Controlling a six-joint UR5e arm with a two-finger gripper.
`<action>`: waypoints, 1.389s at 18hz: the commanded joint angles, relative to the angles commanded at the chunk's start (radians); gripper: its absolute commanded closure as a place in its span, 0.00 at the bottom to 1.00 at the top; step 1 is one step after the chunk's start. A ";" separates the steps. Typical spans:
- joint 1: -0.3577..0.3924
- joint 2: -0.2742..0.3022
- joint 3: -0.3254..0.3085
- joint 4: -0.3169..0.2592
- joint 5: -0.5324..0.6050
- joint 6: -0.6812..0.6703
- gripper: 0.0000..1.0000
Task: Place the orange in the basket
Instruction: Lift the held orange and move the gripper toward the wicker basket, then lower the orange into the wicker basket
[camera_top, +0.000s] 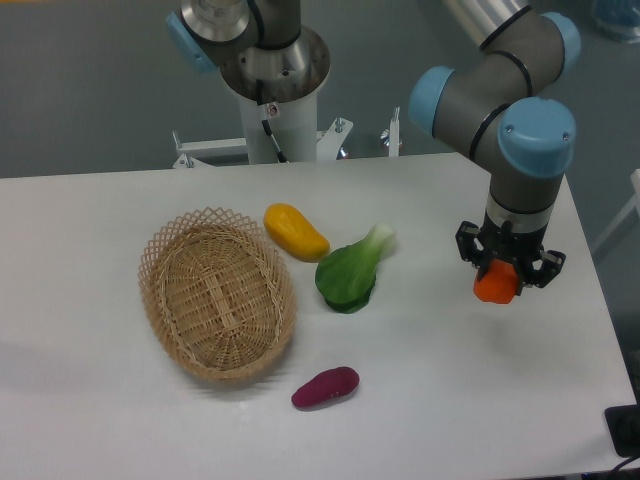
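White table (450, 400) against a grey floor (80, 90), evenly lit.

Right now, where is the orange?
The orange is gripped in the tool near the table's right side in the camera view, right of the leafy green vegetable and far from the basket.

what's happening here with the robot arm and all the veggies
The robot arm's gripper is closed on a small orange at the right side of the table, apparently lifted off the surface. The wicker basket sits empty toward the left. Between them lie a yellow-orange fruit and a leafy green vegetable, with a purple vegetable in front of the basket. The orange hasn't reached the basket yet.
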 joint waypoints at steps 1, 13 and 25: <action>0.000 0.000 0.000 0.000 0.000 0.000 0.50; -0.075 0.003 -0.011 -0.021 -0.005 -0.092 0.51; -0.330 0.014 -0.081 -0.014 0.005 -0.281 0.51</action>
